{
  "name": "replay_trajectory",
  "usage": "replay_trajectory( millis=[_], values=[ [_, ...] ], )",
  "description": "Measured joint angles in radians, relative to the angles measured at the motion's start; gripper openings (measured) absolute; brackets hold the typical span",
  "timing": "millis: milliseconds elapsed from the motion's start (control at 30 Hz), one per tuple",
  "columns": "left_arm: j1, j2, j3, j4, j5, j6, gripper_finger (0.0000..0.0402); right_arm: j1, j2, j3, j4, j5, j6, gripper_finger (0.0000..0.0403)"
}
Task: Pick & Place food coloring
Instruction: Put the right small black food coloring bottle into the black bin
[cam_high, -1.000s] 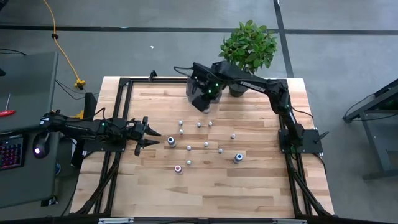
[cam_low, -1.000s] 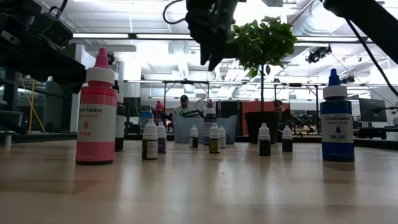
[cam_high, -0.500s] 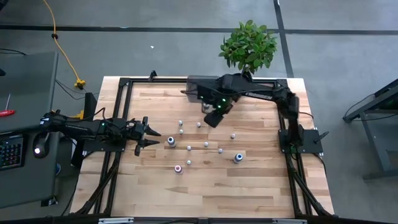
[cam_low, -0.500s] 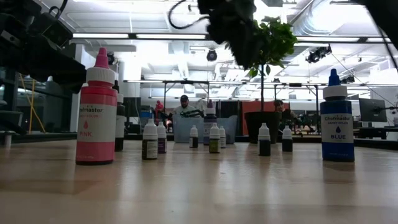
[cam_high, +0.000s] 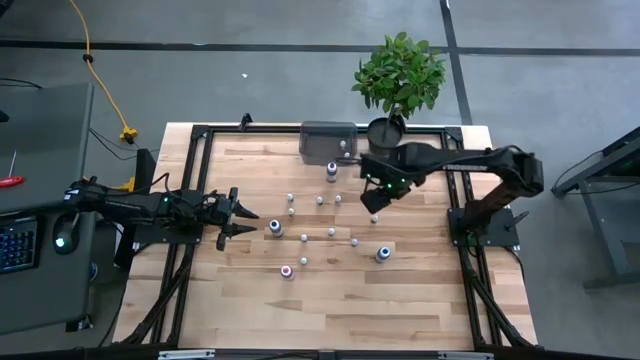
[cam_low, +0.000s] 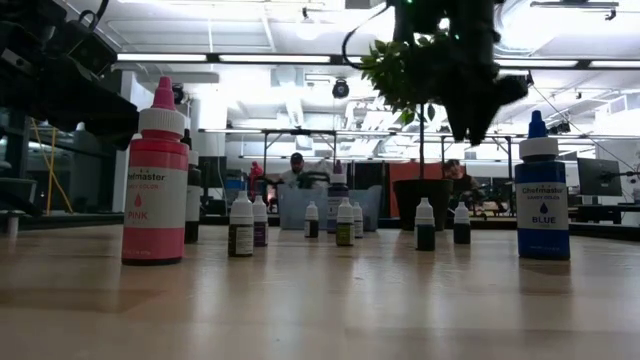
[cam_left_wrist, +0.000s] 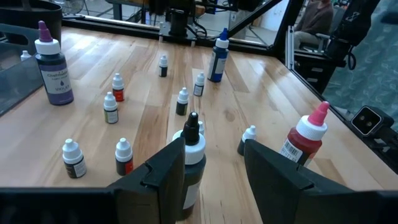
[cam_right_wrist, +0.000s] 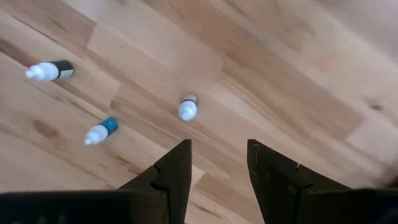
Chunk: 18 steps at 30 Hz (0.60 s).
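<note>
High view shows my right hand (cam_high: 374, 199) up in the air over the table (cam_high: 420, 290), right above one tiny bottle (cam_high: 374, 218) on the far right of the bunch. I hang there with my fingers apart and nothing between them, so I can drop straight down on that bottle. In my right wrist view it stands just ahead of my fingertips, white cap up.

My left hand (cam_high: 246, 222) waits low at the left side, fingers apart, with the dark bottle (cam_left_wrist: 192, 163) just beyond them.

The food coloring (cam_high: 331, 232) is spread loosely over the middle of the table. Most bottles are tiny with white caps. A few are bigger: a pink one (cam_low: 156, 175), a blue one (cam_low: 541, 190) and a purple one (cam_left_wrist: 53, 65). The purple one seems to stand by the grey tray (cam_high: 322, 133), but I cannot be sure.
</note>
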Motion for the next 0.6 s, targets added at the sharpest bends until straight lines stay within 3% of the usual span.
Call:
replay_trajectory(
  millis=[233, 400, 600],
  values=[
    [0.000, 0.000, 0.000, 0.000, 0.000, 0.000, 0.0163, 0.027, -0.015, -0.142, 0.140, -0.007, 0.131, 0.0145],
    [0.000, 0.000, 0.000, 0.000, 0.000, 0.000, 0.0163, 0.037, -0.015, -0.166, 0.158, 0.055, 0.179, 0.0145],
    [0.000, 0.000, 0.000, 0.000, 0.000, 0.000, 0.0163, 0.066, -0.013, -0.187, 0.232, 0.055, 0.192, 0.0165]
  ],
)
